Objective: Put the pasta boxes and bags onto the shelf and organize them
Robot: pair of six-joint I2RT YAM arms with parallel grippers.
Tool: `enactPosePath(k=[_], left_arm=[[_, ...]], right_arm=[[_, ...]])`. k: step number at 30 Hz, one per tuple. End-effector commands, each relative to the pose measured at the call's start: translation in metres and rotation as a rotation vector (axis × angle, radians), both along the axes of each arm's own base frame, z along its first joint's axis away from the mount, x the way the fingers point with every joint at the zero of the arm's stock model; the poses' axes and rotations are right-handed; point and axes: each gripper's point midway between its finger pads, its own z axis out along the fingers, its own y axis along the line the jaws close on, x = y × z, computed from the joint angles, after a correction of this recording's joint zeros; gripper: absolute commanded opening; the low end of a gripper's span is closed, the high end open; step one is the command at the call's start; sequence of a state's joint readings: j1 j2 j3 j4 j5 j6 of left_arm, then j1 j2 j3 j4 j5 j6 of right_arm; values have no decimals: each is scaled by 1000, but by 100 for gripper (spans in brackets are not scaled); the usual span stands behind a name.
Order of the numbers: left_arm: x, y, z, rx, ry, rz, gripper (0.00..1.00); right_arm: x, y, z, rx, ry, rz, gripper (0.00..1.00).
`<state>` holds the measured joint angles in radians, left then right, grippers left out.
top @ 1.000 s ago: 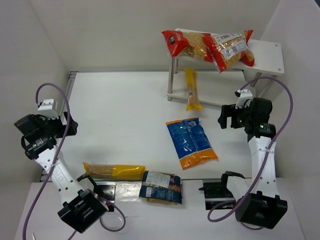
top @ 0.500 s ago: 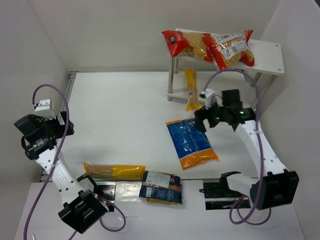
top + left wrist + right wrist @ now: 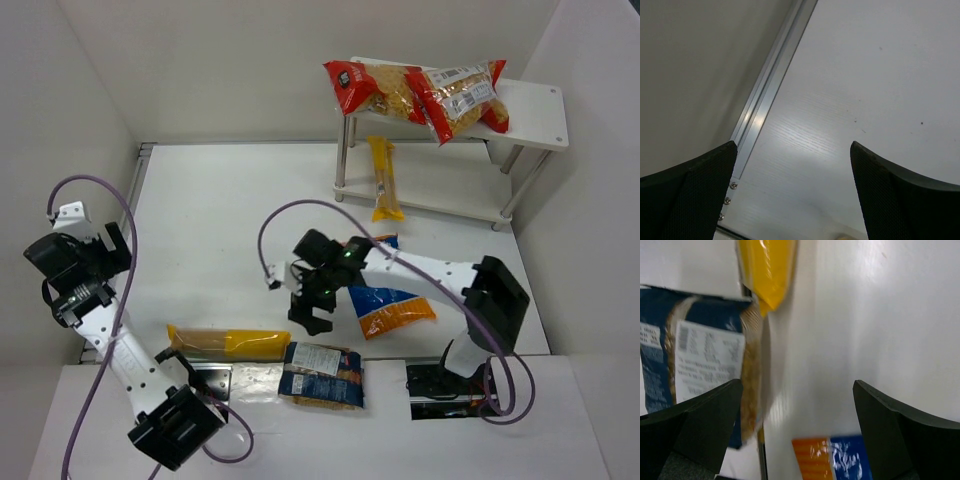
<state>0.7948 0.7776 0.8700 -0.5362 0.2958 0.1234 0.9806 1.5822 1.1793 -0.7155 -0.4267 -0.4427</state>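
Top external shows right hand (image 3: pixel 312 321), fingers apart, swung leftward near dark-blue bag (image 3: pixel 322 374)

The spaghetti packs (image 3: pixel 228 342) are yellow, the large bag (image 3: pixel 400 310) blue-and-orange, the small bag (image 3: pixel 322 373) dark-blue with white label.

White links (image 3: pixel 428 268), black joints (image 3: pixel 72 268), purple cables (image 3: pixel 261 240) (green lights (image 3: pixel 346 254) glowing).

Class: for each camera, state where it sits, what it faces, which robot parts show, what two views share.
Top external: above and behind, looking down on table, shelf, left arm, right arm.
Left wrist: on left arm, faces table and metal rail; left tool shows open.
Right wrist: on right arm, faces down; right tool shows open.
Shared: top and right wrist show the dark-blue bag.
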Motion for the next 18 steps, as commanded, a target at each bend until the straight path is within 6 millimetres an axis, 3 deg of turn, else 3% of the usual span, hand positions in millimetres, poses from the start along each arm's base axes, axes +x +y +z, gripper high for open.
enactPosePath(k=[1,4,8,14,18], left_arm=[[-7,26,-3,4,8,147,99],[-15,42,-10,-2,36,237,99],[-15,45,-16,-13,56,245,99],[-17,47,-16,-13,55,254,99],[-17,47,-16,-13,55,254,99]], right_arm=[[-4,52,11,97,-89,75,99],[-15,80,4,119,-102,108,99],[-17,106,6,168,-87,95,99],[-22,123,-2,193,-66,72,99],[-34,134,-21,176,-63,85,99]])
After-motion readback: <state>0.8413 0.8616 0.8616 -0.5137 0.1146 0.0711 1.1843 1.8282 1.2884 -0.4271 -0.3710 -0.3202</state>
